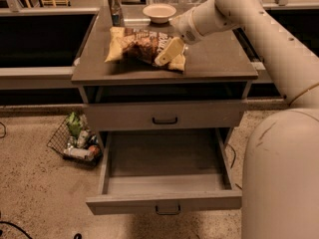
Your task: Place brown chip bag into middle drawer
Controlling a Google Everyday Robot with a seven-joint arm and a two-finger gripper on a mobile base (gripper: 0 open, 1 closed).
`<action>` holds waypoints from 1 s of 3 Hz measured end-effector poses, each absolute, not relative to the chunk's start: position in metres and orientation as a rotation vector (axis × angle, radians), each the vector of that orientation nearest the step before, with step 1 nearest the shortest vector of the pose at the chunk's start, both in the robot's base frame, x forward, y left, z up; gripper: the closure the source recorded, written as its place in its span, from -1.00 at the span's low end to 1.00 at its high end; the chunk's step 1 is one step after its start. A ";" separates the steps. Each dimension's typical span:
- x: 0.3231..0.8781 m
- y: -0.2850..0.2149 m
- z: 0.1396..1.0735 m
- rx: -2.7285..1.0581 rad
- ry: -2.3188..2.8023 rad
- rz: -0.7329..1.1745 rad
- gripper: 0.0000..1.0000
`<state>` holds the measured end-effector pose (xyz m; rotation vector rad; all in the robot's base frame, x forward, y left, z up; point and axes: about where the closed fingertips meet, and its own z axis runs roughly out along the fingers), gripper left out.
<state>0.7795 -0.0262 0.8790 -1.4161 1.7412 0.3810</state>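
The brown chip bag (142,45) lies flat on the cabinet top (219,59), left of centre. My gripper (169,52) reaches in from the right, angled down and left, and is over the bag's right end, at or just above its surface. The middle drawer (164,200) is pulled fully out below, and its deep tray (164,156) holds nothing. The alike grey front panel with a black handle (164,119) above it is closed.
A pale bowl (159,12) and a small bottle (115,8) stand at the back of the cabinet top. A wire basket of packets (75,141) sits on the floor at the left. My own pale body (281,178) fills the lower right.
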 end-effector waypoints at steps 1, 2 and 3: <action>0.787 -0.016 0.866 -1.431 1.753 0.396 -0.94; 0.791 -0.013 0.857 -1.438 1.769 0.393 -0.46; 0.791 -0.013 0.857 -1.438 1.769 0.392 -0.03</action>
